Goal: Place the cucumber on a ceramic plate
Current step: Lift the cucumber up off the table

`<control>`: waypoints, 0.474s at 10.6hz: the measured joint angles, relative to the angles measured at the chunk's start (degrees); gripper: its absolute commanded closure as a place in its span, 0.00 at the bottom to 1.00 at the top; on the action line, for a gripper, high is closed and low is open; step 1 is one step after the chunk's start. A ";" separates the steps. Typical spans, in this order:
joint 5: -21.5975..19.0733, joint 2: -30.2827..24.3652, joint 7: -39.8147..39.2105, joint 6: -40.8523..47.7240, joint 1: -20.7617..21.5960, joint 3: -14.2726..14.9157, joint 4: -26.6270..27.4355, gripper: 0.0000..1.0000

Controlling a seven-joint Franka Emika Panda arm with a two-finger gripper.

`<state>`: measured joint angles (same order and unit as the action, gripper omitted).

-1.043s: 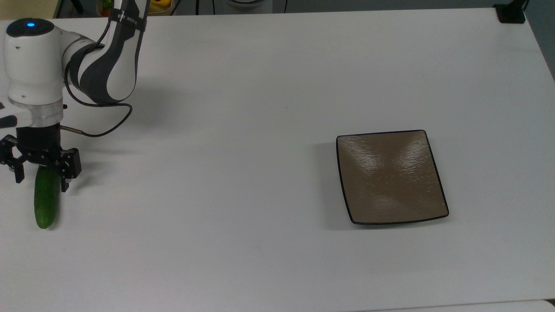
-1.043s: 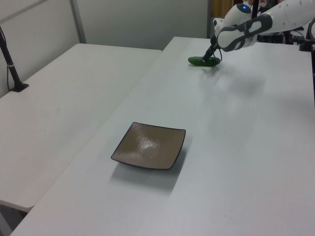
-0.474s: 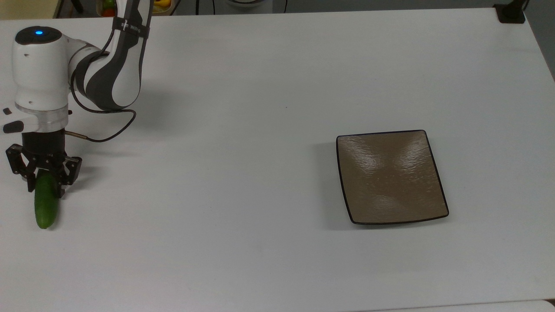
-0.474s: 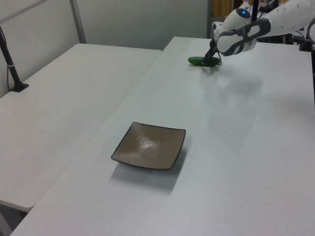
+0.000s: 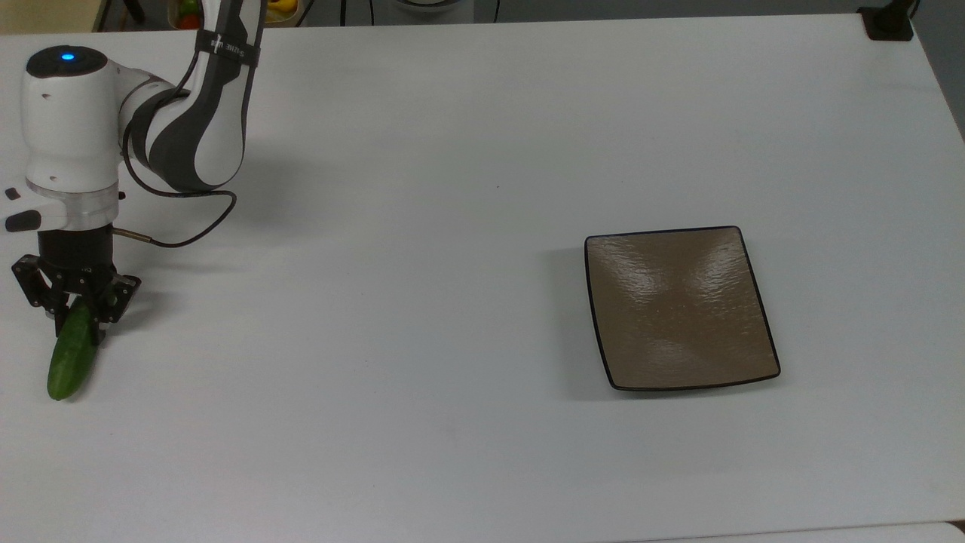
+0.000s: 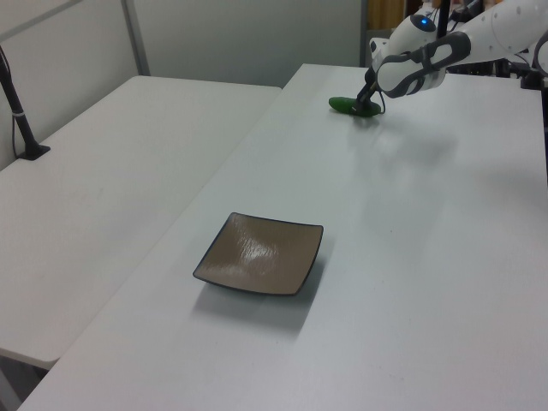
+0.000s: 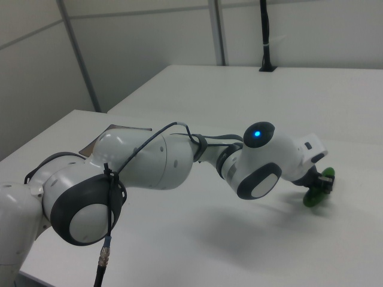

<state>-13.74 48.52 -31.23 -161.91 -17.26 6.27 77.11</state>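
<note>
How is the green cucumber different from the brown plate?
The cucumber is long, round and green; the plate is flat, square and brown with a thin black edge. The cucumber lies at the top view's far left with the gripper closed on one end; the plate sits alone toward the top view's right, with nothing on it. Both rest on the same white table.

The white table carries the cucumber and ceramic plate.
</note>
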 measured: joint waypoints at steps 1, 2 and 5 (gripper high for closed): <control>0.00 0.00 0.00 0.00 0.00 0.00 0.00 1.00; 0.00 0.00 0.00 0.00 0.00 0.00 -0.10 1.00; 0.00 -1.94 0.00 -0.02 -0.17 0.00 -0.37 1.00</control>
<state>-13.74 46.58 -31.23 -161.93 -17.42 6.27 76.73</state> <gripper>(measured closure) 0.586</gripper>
